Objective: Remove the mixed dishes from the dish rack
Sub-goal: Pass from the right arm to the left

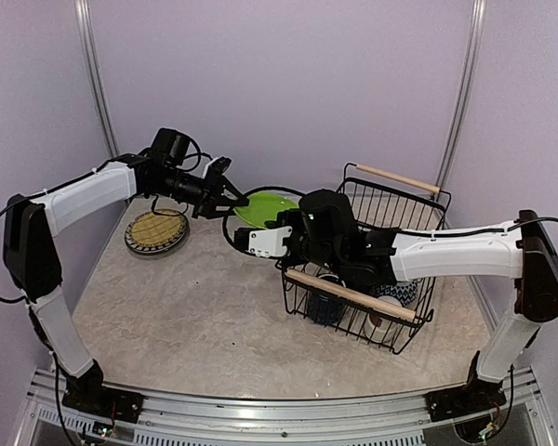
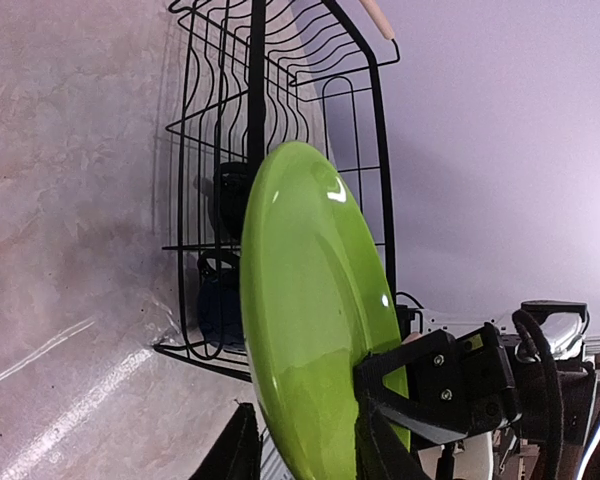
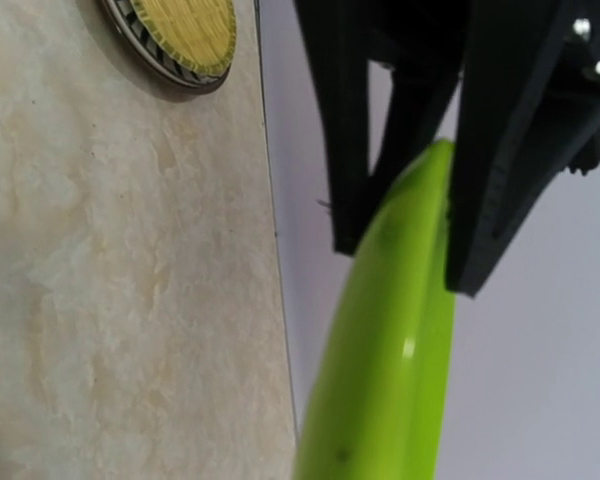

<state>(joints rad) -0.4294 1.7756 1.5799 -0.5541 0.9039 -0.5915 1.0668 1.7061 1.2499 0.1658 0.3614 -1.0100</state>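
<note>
Evidently part-done. Nearest, the dish rack (image 1: 353,295) holds at least a dark blue mug (image 1: 325,307) and the blue-white bowl (image 1: 402,293). Farther left, the tan lattice plate (image 1: 156,231) lies out on the table (image 1: 214,316). Farthest, the lime green plate (image 1: 265,206) hangs tilted, face up, long axis left-right. The right gripper (image 3: 410,265) clamps its rim. The left gripper (image 2: 305,445) straddles it, grip unclear.

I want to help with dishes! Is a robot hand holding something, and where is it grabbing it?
The right hand pinches the lime green plate by its rim. The left hand straddles another part of the rim; whether it grips cannot be told.
</note>
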